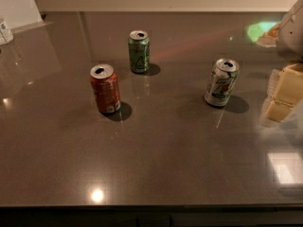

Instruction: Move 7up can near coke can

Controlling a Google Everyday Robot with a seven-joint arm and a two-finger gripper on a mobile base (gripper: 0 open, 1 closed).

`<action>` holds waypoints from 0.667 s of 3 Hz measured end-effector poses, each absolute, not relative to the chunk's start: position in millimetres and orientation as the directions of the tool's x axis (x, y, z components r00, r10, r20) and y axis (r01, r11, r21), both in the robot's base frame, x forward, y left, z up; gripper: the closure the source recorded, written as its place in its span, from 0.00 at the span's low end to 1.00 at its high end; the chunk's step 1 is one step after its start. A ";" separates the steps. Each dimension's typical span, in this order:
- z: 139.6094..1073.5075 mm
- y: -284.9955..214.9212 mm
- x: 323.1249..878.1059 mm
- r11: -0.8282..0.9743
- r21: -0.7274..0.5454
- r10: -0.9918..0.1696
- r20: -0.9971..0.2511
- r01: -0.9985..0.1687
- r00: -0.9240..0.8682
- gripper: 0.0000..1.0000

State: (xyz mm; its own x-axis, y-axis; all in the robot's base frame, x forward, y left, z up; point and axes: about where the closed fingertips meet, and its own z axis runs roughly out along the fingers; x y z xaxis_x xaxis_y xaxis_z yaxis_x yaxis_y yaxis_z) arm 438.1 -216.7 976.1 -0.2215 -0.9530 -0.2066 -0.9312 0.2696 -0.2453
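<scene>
The 7up can (221, 82), silver-white with a green band and a "7" logo, stands upright right of the table's middle. The coke can (105, 89), red-orange with a silver top, stands upright left of the middle, well apart from the 7up can. My gripper (282, 97), with pale yellow parts, hangs at the right edge of the view, to the right of the 7up can and not touching it. It holds nothing that I can see.
An all-green can (139, 51) stands upright behind and between the two cans. The dark glossy table (156, 164) has its front edge at the bottom. A small white container (4, 31) sits at the far left.
</scene>
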 end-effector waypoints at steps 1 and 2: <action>977.5 -214.2 439.8 0.268 -0.250 -0.953 -0.213 -0.931 -0.217 0.00; 975.5 -207.9 459.6 0.312 -0.251 -0.931 -0.272 -0.916 -0.243 0.00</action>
State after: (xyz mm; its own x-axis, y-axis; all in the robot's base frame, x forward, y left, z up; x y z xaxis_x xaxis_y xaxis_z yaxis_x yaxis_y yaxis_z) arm 459.6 -207.9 975.5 -0.2428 -0.9311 -0.2723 -0.9162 0.3123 -0.2509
